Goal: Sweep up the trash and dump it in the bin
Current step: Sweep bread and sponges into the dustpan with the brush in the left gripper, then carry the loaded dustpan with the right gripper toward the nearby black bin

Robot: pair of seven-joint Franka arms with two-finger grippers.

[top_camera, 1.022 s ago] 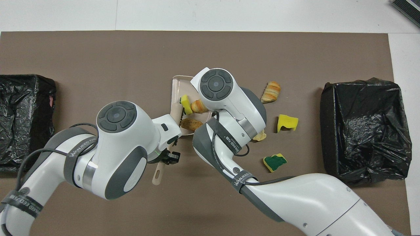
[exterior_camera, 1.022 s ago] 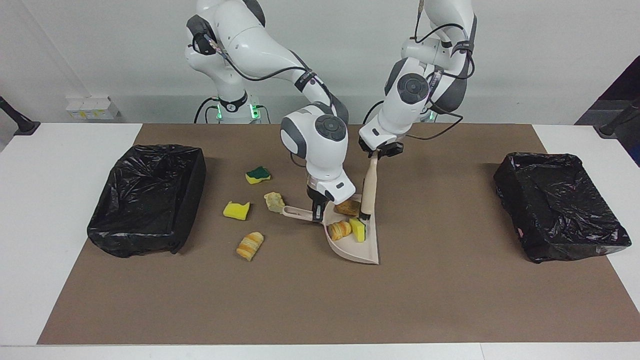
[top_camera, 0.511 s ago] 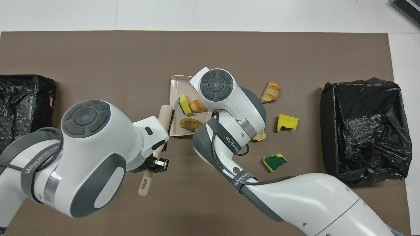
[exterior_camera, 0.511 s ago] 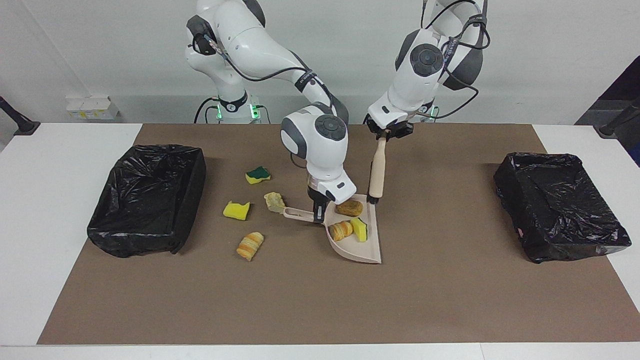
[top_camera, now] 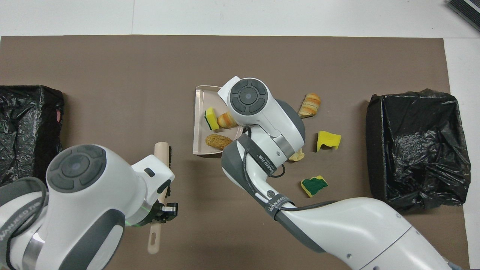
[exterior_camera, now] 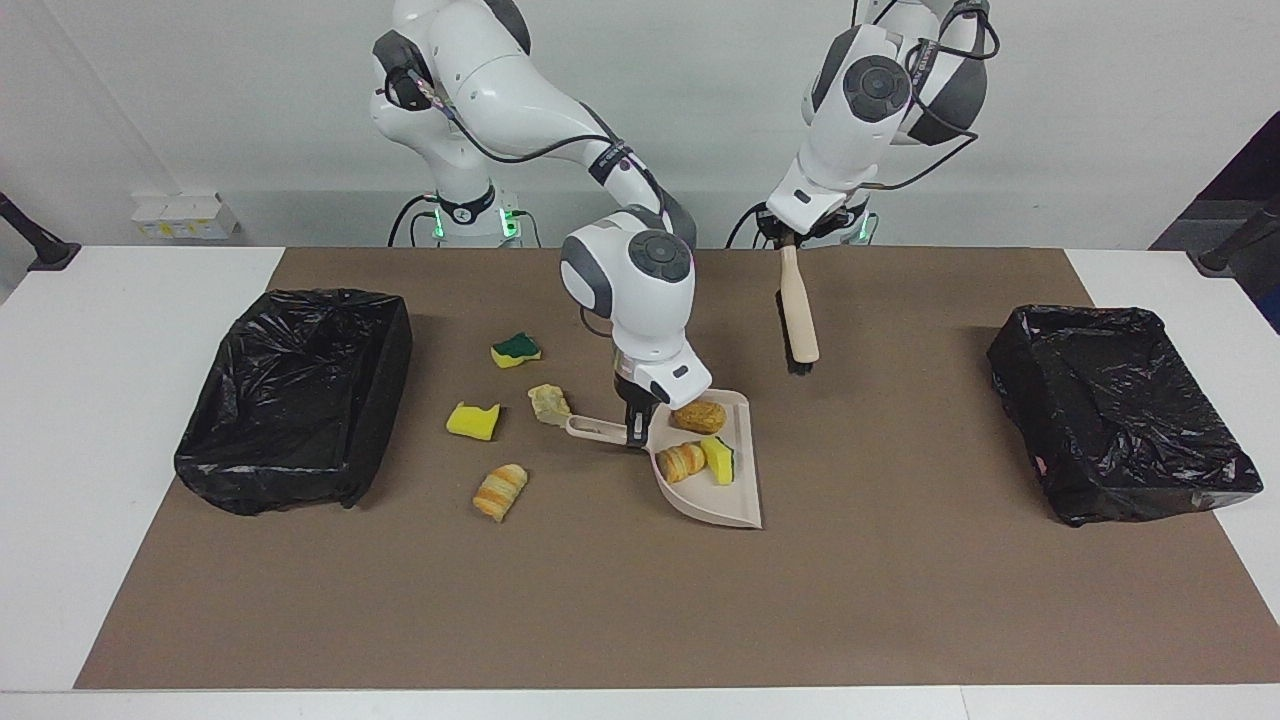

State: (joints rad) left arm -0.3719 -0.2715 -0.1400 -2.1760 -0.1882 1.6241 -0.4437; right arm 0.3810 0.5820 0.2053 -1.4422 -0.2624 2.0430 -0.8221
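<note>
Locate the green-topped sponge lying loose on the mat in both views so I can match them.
Facing view: the green-topped sponge lies upper middle, nearer the robots than the other loose scraps.
Overhead view: the same sponge lies lower down, toward the right arm's end.
Shared landmark: the beige dustpan, which the right gripper holds by its handle.

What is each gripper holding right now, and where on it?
Left gripper: beige brush, by its handle. Right gripper: beige plastic dustpan, by its handle near the tray.
</note>
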